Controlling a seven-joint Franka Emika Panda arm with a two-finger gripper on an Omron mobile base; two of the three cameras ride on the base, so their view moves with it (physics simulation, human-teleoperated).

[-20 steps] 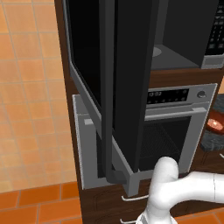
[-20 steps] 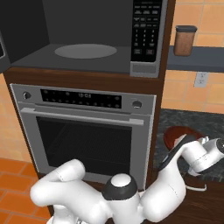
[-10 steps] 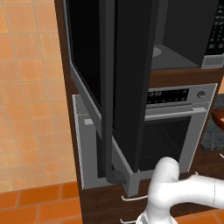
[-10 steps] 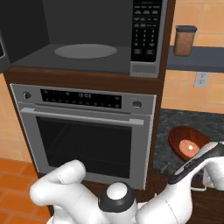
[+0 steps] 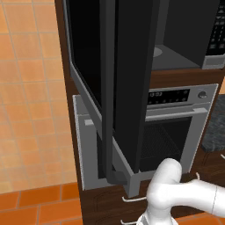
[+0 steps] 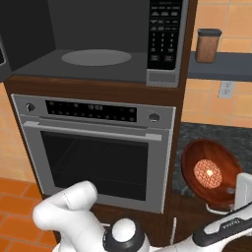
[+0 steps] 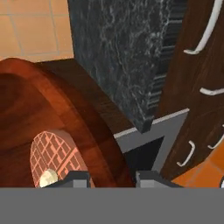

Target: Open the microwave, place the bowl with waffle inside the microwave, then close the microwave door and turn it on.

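The microwave stands open, its dark cavity and round glass plate bare. Its keypad is at the right edge. The microwave door is swung wide out to the left. The brown wooden bowl with a round waffle is tilted up above the dark counter, to the right of the oven. My gripper is shut on the bowl's lower right rim. In the hand view the bowl and waffle loom close, and the rim sits between my gripper's two finger tips.
A silver oven with a horizontal handle sits under the microwave. A brown canister stands on a grey shelf at upper right. Dark granite counter and wooden drawers with white handles lie beside the bowl.
The arm has sunk toward the lower right of the right base view, uncovering the bowl. The bowl now sits slightly lower and tilted toward the camera, with the jaws narrowed on its rim.
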